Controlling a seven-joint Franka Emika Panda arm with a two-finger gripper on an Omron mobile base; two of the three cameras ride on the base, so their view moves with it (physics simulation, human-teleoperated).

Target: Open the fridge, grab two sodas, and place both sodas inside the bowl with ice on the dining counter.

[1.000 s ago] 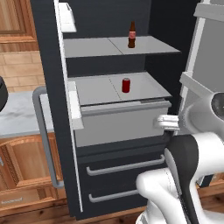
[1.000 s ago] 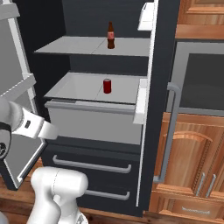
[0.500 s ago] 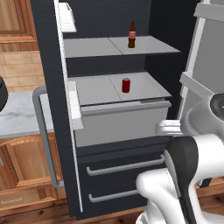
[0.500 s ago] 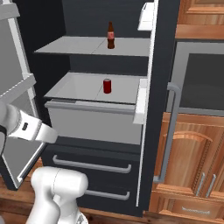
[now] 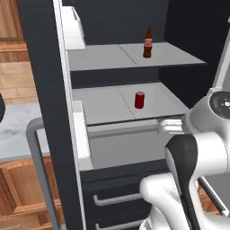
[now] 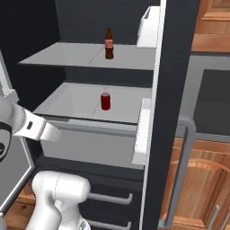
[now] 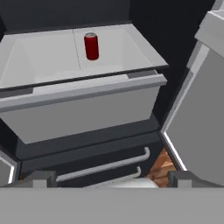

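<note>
The fridge (image 5: 42,90) stands open, its dark frame and pale shelves facing me. A slim brown soda bottle (image 5: 147,42) (image 6: 108,44) with a red label stands on the upper shelf. The red soda can (image 5: 139,100) (image 6: 105,101) (image 7: 91,46) stands upright on the shelf below, above a grey drawer front (image 7: 83,109). My gripper (image 7: 111,180) is open and holds nothing, its fingertips (image 7: 41,178) wide apart. It hangs in front of that drawer, below and short of the can. The bowl with ice and the dining counter are out of view.
An open fridge door (image 7: 199,113) stands close on the right of the hand. The other door, with white bins (image 5: 74,27) and a grey bar handle (image 5: 38,161), flanks the opening. Lower drawers with bar handles (image 7: 105,164) sit beneath. Wooden cabinets (image 6: 204,179) lie beyond.
The whole robot has rolled forward, bringing the hand closer to the fridge. Both sodas stand where they were, and the gripper stays open.
</note>
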